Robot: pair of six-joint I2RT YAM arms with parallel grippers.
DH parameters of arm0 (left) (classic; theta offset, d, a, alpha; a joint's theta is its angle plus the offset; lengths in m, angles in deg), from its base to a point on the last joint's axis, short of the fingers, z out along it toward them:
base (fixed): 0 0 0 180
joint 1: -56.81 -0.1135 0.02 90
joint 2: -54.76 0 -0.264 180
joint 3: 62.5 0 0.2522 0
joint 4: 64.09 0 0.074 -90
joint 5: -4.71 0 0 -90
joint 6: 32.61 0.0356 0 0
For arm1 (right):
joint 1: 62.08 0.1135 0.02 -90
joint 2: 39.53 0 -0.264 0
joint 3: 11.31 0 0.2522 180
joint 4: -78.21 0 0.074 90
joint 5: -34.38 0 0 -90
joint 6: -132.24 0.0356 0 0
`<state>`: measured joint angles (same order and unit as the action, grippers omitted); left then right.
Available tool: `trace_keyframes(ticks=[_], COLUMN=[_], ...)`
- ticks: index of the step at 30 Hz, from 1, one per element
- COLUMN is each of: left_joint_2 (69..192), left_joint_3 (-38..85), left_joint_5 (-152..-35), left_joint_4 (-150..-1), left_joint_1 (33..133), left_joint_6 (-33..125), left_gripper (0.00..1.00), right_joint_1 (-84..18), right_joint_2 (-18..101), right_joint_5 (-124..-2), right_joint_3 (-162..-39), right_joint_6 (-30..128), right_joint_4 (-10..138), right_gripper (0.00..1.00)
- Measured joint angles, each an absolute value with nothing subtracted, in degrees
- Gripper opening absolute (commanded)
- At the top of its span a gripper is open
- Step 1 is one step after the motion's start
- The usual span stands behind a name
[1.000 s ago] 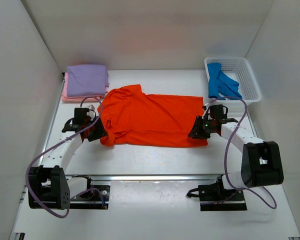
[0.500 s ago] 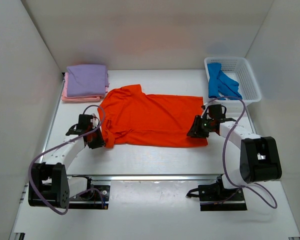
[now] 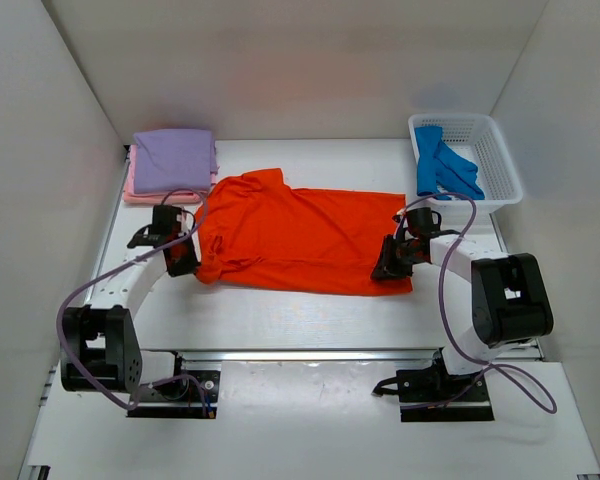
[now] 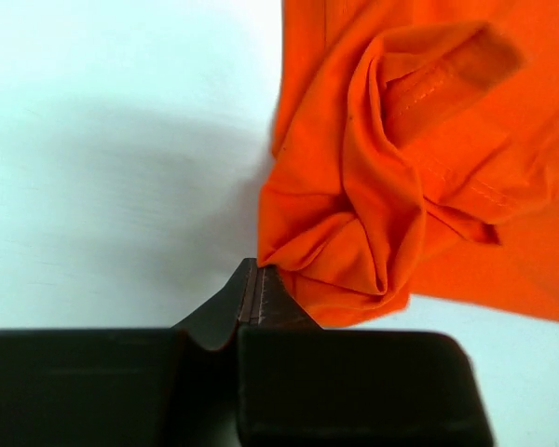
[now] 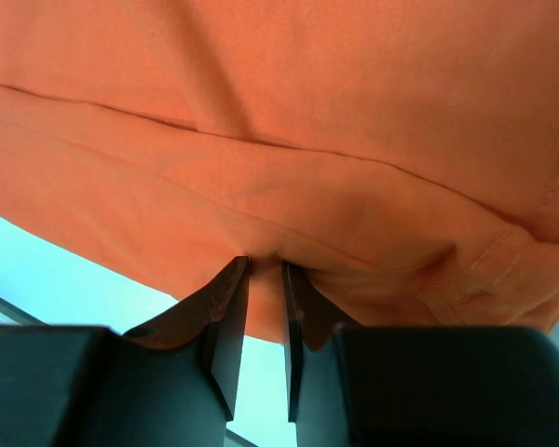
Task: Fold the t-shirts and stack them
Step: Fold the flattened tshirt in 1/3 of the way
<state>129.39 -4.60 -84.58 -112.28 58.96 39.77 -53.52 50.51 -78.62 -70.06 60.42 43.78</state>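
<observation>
The orange t-shirt [image 3: 300, 240] lies spread across the middle of the table, collar end to the left. My left gripper [image 3: 184, 262] is at its near left corner, jaws shut. In the left wrist view a bunched tip of the orange t-shirt [image 4: 373, 186] runs into the tips of the left gripper [image 4: 258, 272]. My right gripper [image 3: 385, 268] is at the near right corner. In the right wrist view the right gripper [image 5: 265, 265] has its jaws drawn close on a fold of the orange t-shirt's [image 5: 307, 112] hem.
A folded lavender t-shirt [image 3: 175, 160] lies on a pink t-shirt [image 3: 130, 186] at the back left. At the back right stands a white mesh basket [image 3: 495, 165] with a blue t-shirt [image 3: 438, 165] hanging in it. White walls enclose the table.
The left gripper moved toward the back along the shirt's left edge and shut on the corner. The right gripper narrowed onto the hem and lowered slightly.
</observation>
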Motion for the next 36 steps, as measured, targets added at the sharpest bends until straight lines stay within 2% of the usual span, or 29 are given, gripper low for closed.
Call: trace_keyframes(ticks=[4,5,6,7,10,11,14,24,31,36], left_joint_2=[130.26,130.63,131.09,131.51,133.67,134.35,135.0,128.97,127.9,127.9], left_joint_3=[0.62,1.89,2.81,3.51,5.3,5.74,6.13,5.65,-2.79,-4.08], left_joint_5=[-81.17,-80.45,-79.71,-79.1,-76.82,-76.08,-75.14,-82.4,-87.86,-89.06], left_joint_4=[-114.53,-115.08,-115.56,-115.8,-117.29,-117.83,-118.75,-119.26,-119.69,-120.65], left_joint_1=[57.76,57.54,57.45,57.34,55.81,54.98,53.08,58.5,62.0,64.45], left_joint_6=[42.59,43.37,44.09,44.66,46.81,47.31,48.73,48.29,46.48,45.38], left_gripper=[0.0,0.04,0.09,0.22,0.36,0.45,0.63,0.68,0.66,0.64], right_joint_1=[-53.63,-53.63,-53.74,-53.81,-53.87,-53.92,-53.96,-58.11,-58.35,-59.38], right_joint_2=[50.51,50.51,50.51,50.53,50.79,50.86,51.16,51.01,48.47,43.66], right_joint_5=[-78.45,-78.4,-78.34,-78.32,-78.34,-78.32,-77.99,-75.41,-67.54,-66.03], right_joint_3=[-70.1,-70.1,-70.15,-70.17,-70.41,-70.52,-70.98,-72.18,-73.29,-74.26], right_joint_6=[59.96,59.98,59.98,59.96,59.98,59.98,59.98,58.86,58.21,57.07], right_joint_4=[43.59,43.57,43.5,43.48,43.22,43.09,42.41,38.32,32.83,29.84], right_gripper=[0.19,0.19,0.19,0.19,0.19,0.19,0.19,0.17,0.16,0.17])
